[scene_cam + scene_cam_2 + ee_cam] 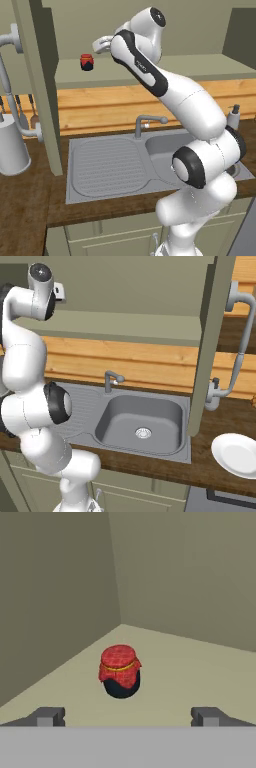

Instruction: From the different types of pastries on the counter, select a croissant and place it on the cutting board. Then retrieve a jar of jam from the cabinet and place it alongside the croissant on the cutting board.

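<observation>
The jam jar (120, 678), dark with a red cloth cap tied in yellow, stands upright on the cabinet shelf (200, 672), near the back corner where two walls meet and clear of both. In the left base view it sits toward the left end of the shelf, near the open cabinet door (42, 90). The gripper (127, 716) is raised to shelf height and points at the jar, its jaws spread wide with nothing between them; the two fingertips (47, 716) stand apart to either side of the jar and short of it, so there is no contact. Below the shelf lie the sink (142, 421) and faucet (111, 378) in the wood counter (220, 466), with a white plate (237, 453) to the right. Neither croissant nor cutting board can be made out here, so whether the first half is done cannot be told; the arm reaching for the jar suggests the work has moved to the second half. Left, by my judgement: advance until the fingers straddle the jar, close, lift it out, and carry it to the board.
</observation>
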Motion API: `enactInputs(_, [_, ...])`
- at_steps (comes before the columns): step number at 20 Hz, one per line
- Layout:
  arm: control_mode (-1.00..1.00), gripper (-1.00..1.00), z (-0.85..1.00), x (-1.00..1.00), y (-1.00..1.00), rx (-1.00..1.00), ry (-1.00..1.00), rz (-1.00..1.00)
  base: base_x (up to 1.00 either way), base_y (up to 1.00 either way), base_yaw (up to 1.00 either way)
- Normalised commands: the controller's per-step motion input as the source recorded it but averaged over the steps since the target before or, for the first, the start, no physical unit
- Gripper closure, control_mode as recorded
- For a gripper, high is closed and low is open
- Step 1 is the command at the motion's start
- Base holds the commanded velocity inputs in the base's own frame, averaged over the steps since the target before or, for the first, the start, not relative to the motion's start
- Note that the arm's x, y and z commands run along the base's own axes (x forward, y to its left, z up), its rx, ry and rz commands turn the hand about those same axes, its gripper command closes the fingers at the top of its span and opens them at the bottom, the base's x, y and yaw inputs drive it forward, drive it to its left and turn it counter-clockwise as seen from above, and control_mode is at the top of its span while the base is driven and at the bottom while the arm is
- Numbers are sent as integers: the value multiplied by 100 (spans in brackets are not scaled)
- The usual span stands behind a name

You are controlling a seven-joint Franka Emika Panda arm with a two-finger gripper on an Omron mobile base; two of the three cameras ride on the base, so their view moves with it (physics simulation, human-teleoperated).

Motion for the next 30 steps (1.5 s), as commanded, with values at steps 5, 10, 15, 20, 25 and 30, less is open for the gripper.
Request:
enactInputs(5, [-100,-100,-1,45,44,-4,-1,0,0,0,0])
enactInputs(10, [-100,-100,0,2,5,0,0,0,0,0,0])
enactInputs(15, [-100,-100,-26,15,0,0,-1,0,0,0,0])
enactInputs(20, [-100,-100,-29,21,13,-3,0,0,0,0,0])
enactInputs(25, [-100,-100,-34,11,37,-9,-1,0,0,0,0])
enactInputs(30, [-100,-100,-15,8,19,-3,0,0,0,0,0])
